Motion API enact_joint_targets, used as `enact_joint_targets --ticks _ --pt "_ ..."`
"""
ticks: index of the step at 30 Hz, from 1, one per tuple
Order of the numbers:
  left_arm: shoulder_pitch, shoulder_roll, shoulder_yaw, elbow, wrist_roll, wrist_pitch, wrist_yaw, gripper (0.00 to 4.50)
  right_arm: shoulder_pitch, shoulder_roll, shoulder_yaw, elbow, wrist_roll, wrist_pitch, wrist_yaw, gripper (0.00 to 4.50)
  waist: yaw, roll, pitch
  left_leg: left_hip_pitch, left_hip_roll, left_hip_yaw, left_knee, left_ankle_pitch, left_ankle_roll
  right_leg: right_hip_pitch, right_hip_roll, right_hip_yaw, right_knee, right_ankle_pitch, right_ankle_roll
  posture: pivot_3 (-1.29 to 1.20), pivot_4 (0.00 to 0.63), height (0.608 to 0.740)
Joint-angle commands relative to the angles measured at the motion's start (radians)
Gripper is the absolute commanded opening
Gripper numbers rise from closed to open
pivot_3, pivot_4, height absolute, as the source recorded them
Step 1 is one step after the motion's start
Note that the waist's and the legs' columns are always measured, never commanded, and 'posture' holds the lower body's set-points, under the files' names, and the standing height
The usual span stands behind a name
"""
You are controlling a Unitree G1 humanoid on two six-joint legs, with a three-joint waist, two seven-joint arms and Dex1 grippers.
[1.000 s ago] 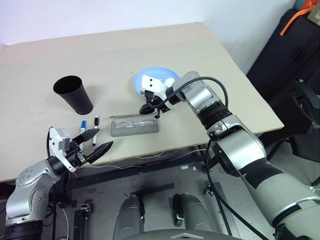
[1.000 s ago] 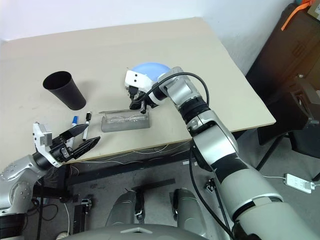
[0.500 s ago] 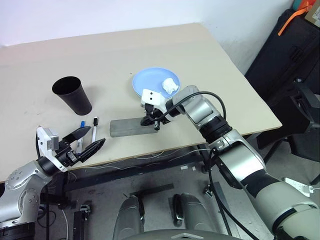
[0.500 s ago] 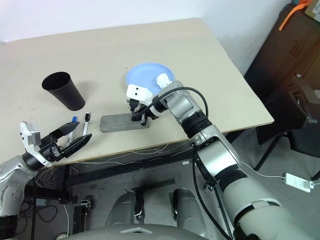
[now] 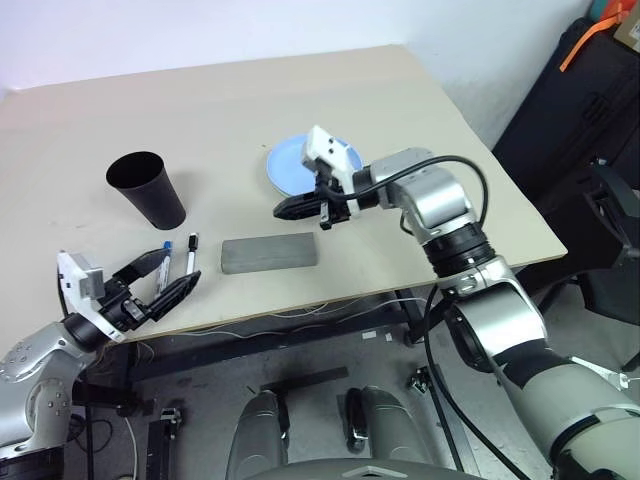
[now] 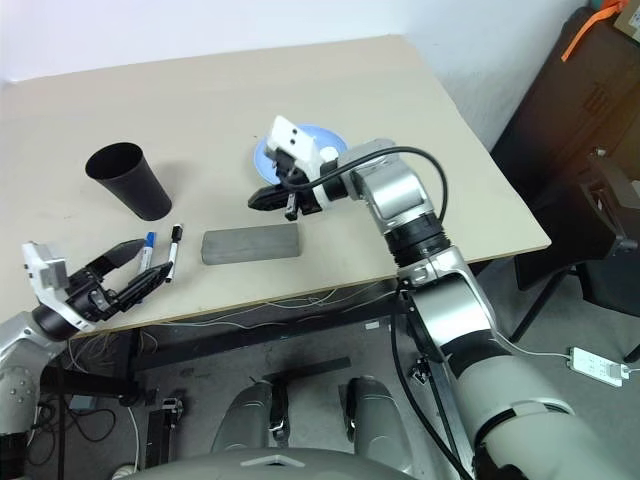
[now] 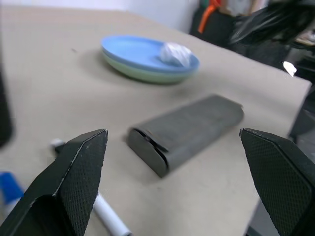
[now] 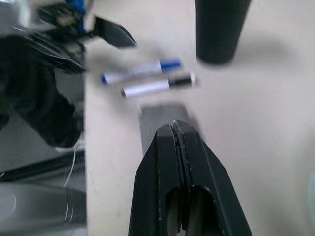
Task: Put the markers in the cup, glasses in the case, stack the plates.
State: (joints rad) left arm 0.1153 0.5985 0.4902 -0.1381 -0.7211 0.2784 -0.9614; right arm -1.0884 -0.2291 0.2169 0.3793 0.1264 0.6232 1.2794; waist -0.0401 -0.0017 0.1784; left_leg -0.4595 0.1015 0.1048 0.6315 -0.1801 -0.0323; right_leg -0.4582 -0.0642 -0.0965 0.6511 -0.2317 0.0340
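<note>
Beige table (image 5: pixel 300 110): cup (image 5: pixel 147 188), markers (image 5: pixel 178 259), case (image 5: pixel 268 253), plates (image 5: pixel 290 163).

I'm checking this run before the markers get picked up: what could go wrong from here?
The two markers lie side by side near the table's front edge; the open left pincer could catch both or roll one off. The cup is tall and narrow-based, so a nudge might tip it. A tissue sits on the plates.

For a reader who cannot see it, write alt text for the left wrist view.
A closed grey case lies on a beige table between the open left gripper's black fingers. Behind it, stacked blue and green plates hold a crumpled tissue.
</note>
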Motion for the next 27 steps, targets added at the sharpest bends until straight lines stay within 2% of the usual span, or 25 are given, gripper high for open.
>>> enact_joint_targets --ticks 1,10,14,19,23,27 --pt "0.025 0.005 0.071 -0.046 -0.036 0.029 0.067 4.50 0.026 -0.038 -0.011 -0.073 0.052 0.039 0.015 0.87 -0.002 0.000 0.000 0.000 0.000 0.000 0.000 0.000 0.000 0.000 0.000 0.000 0.000 0.000 0.000 0.00 0.150 0.738" --pt "0.079 0.016 0.147 -0.088 -0.039 0.097 0.208 4.50 0.036 -0.119 -0.036 -0.087 0.089 0.112 -0.047 3.95 0.000 0.000 0.000 0.000 0.000 0.000 0.000 -0.001 -0.002 -0.001 0.000 0.000 0.000 -0.002 -0.003 0.00 0.150 0.738" --pt "0.066 0.021 0.174 -0.101 -0.058 0.197 0.345 4.50 0.091 -0.198 -0.075 -0.166 0.151 0.104 -0.010 3.95 0.010 0.000 0.000 0.000 0.000 0.000 0.001 -0.001 -0.002 -0.001 0.000 0.000 -0.001 -0.002 -0.003 0.00 0.150 0.738" --pt "0.088 0.036 0.141 -0.135 0.018 0.236 0.432 4.50 0.181 -0.255 -0.146 -0.247 0.223 0.046 0.000 3.95 0.023 0.000 0.000 0.000 0.000 0.000 0.000 -0.001 -0.002 -0.001 0.000 0.001 -0.002 -0.002 -0.003 0.00 0.150 0.738" --pt "0.081 0.037 0.121 -0.122 0.050 0.261 0.470 4.50 0.203 -0.277 -0.156 -0.265 0.244 0.011 -0.006 3.95 0.026 0.000 0.000 0.000 0.000 0.000 0.000 -0.002 -0.003 -0.001 0.000 0.001 -0.002 -0.002 -0.003 0.00 0.150 0.738" --pt "0.036 0.096 0.053 -0.126 0.115 0.416 0.574 4.50 0.189 -0.271 -0.147 -0.236 0.238 -0.001 -0.046 3.95 0.027 0.000 0.000 0.000 0.000 -0.001 0.000 -0.002 -0.003 -0.001 0.001 0.001 -0.002 -0.002 -0.004 0.00 0.150 0.738"
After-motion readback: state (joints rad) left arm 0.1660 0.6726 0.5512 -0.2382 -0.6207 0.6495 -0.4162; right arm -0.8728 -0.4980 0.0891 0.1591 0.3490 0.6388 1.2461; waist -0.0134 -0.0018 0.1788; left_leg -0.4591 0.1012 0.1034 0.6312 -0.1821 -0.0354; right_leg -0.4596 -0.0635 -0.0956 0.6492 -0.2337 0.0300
